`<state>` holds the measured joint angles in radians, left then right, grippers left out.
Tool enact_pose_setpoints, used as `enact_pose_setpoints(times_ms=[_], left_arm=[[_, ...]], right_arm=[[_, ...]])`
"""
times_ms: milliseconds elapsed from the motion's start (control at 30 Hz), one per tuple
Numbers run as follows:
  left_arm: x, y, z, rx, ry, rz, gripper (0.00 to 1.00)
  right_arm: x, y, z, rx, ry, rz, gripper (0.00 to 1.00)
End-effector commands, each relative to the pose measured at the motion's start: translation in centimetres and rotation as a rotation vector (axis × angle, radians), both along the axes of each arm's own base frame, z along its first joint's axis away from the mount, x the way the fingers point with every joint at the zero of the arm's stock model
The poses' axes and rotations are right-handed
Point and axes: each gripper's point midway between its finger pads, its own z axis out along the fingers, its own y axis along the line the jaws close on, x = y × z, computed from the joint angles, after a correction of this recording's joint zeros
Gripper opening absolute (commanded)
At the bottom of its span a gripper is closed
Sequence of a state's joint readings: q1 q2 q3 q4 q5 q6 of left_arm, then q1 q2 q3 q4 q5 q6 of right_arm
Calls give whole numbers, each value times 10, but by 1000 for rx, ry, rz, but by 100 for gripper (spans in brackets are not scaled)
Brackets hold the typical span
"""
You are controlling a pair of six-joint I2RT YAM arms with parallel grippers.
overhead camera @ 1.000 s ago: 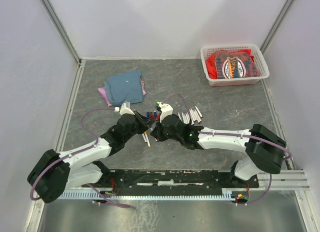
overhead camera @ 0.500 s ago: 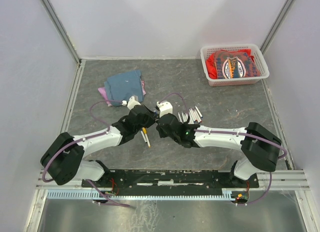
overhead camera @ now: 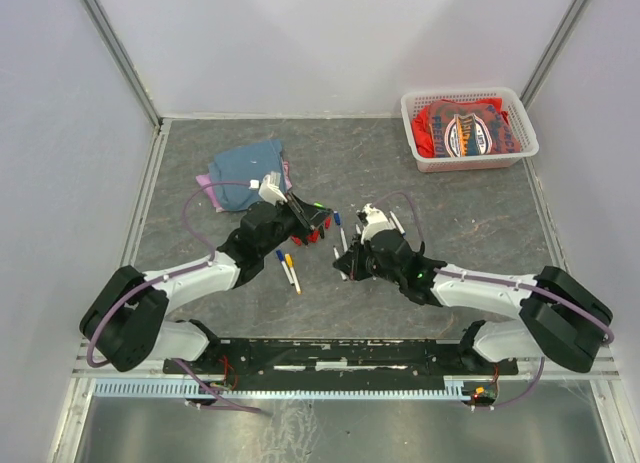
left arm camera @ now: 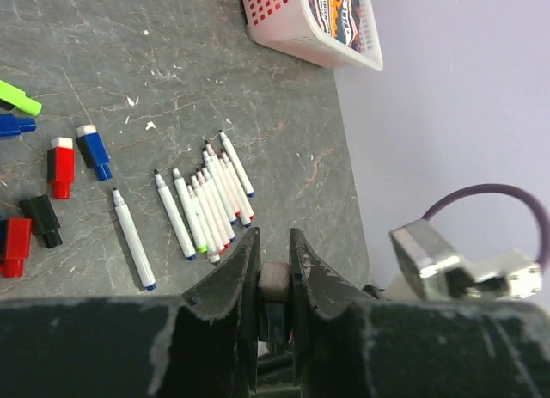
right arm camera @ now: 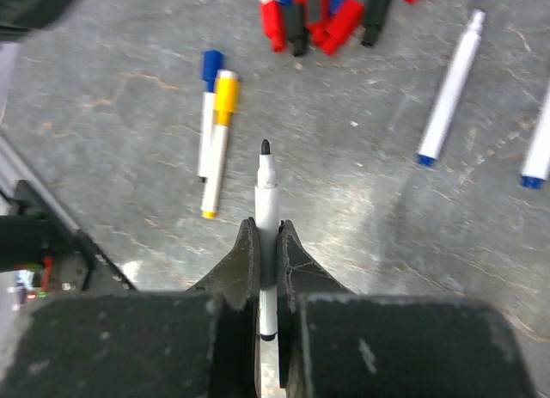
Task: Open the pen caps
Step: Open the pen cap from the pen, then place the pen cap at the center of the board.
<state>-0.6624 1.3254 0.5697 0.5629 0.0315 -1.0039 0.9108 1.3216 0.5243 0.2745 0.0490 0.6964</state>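
Cap (left arm camera: pixel 275 279) apparently off now: arms pulled apart, left pincer (left arm camera: pixel 273 241) clamping it, right pincer (right arm camera: pixel 267 233) gripping the bared pen (right arm camera: pixel 267 187)

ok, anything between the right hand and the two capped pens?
Nothing lies between: bare table from the right hand to the capped pens. But that hand is shut on an uncapped pen, which probably has to go down first.

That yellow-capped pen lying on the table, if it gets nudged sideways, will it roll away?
Probably yes: the yellow-capped pen is a thin round barrel lying flat on the level table. The blue-capped pen close beside it might stop it on that side. It looks stiff and light, so it may skid too.
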Motion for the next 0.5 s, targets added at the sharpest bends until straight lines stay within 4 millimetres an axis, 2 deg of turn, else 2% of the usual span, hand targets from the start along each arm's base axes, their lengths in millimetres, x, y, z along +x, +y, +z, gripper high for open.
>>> enact_pose_setpoints(times_ms=[0,100,233,267,467], left_arm=[[1,0,15,38,-87,-44,3],[13,16,-18,197,21,41,3],[28,26,-49,380,113,89,3],[33,30,-59,437,138,103,3],[45,38,-86,572,208,139,3]], right_arm=[[6,19,50,162,-59,28,1],[21,4,36,42,-55,-51,1],[45,-10,28,-125,-81,-134,1],[53,-16,21,-188,-81,-154,1],[78,-27,10,-321,-76,-210,1]])
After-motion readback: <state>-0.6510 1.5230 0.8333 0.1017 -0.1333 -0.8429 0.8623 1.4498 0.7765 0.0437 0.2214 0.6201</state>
